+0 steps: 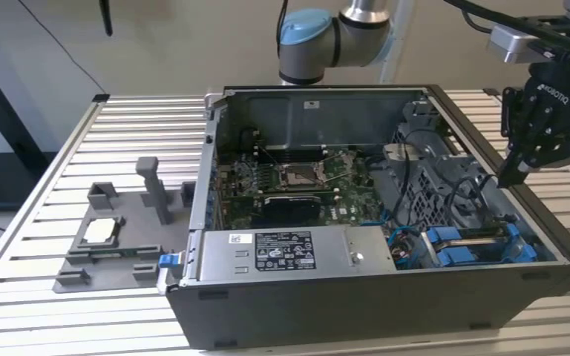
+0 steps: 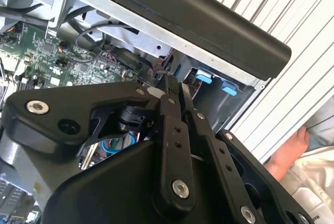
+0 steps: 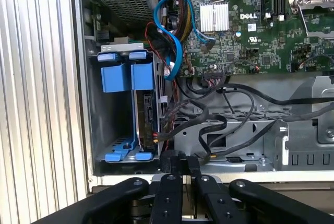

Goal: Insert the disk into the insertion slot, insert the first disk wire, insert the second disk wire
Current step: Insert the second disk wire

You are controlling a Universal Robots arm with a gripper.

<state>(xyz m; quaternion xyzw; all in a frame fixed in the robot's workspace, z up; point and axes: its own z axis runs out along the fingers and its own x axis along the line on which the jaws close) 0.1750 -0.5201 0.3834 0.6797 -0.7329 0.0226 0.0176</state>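
Note:
The disk [image 3: 140, 122] stands on edge in its bright blue carrier [image 3: 121, 78] inside the insertion slot, a drive bay at the corner of the open computer case. In the exterior view the blue carrier [image 1: 460, 252] shows at the case's near corner on that view's right. A black cable bundle [image 3: 194, 122] with red and yellow leads ends at the disk's edge; whether it is plugged in I cannot tell. A blue wire [image 3: 177, 51] loops above the bay. My gripper [image 3: 182, 157] [image 1: 513, 176] [image 2: 175, 85] hovers shut over the case's side wall, beside the bay, with a black cable held between its fingers.
The grey power-supply box [image 1: 285, 248] lies along the case's front beside the bay. The motherboard [image 1: 295, 182] covers the case floor. A grey fixture [image 1: 116, 237] stands on the slatted table [image 1: 27, 245] at the exterior view's left. A person's hand [image 2: 292, 148] rests near the case.

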